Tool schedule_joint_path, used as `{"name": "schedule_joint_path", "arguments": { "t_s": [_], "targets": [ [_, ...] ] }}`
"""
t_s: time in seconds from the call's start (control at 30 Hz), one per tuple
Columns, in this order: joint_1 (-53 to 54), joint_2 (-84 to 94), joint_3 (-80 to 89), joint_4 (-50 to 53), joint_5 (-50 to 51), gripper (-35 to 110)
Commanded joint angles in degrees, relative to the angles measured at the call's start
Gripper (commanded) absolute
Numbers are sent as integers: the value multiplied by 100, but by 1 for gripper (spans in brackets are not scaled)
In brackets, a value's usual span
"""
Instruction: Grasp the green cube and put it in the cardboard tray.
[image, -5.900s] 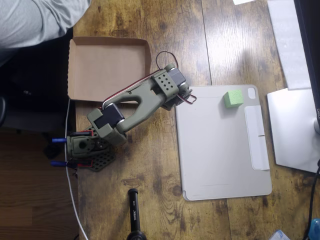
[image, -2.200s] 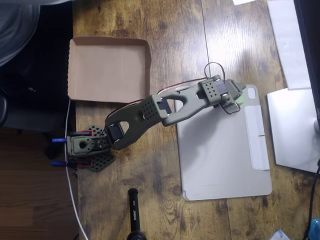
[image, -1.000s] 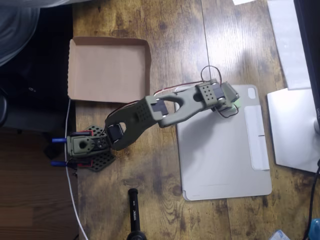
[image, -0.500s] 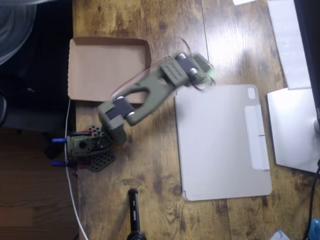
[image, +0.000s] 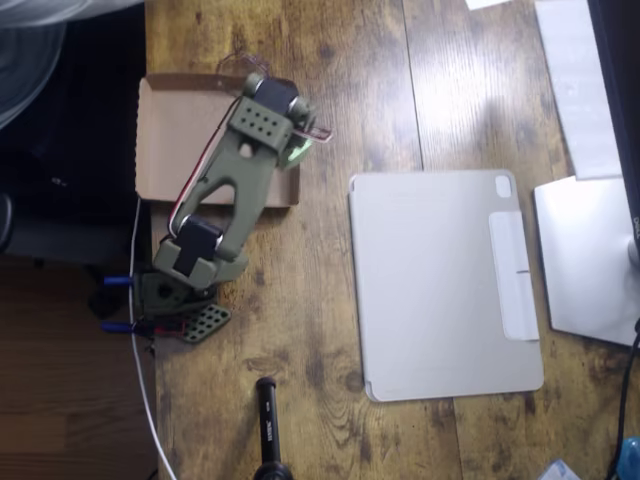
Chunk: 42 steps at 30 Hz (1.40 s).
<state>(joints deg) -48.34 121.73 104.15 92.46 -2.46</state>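
olive-green arm (image: 225, 195) of chunky printed links; one link has a long slot through it, the wrist block is dotted with holes, dark motors sit at joints, thin red wires run alongside, perforated olive-green base.

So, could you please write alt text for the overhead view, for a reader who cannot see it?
An olive-green robot arm reaches over the right side of a cardboard tray, its gripper carrying a green cube at the tray's right wall. A grey tablet cover lies to the right on the wooden table.
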Motion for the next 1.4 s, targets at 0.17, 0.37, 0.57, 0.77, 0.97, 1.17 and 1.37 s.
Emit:
{"name": "schedule_joint_path", "arguments": {
  "t_s": [0.17, 0.37, 0.57, 0.77, 0.97, 1.17, 1.37],
  "targets": [
    [-237, 79, 554, -97, -53, 0],
    [-668, -79, 914, -527, 325, 0],
    [-466, -149, 1433, -1371, 510, 0],
    [-141, -220, 1863, -2136, 483, 0],
    [-26, -360, 2162, -2514, 475, 0],
    [26, -431, 2136, -2505, 325, 5],
    [97, -378, 1960, -2232, 53, 16]
  ]
}}
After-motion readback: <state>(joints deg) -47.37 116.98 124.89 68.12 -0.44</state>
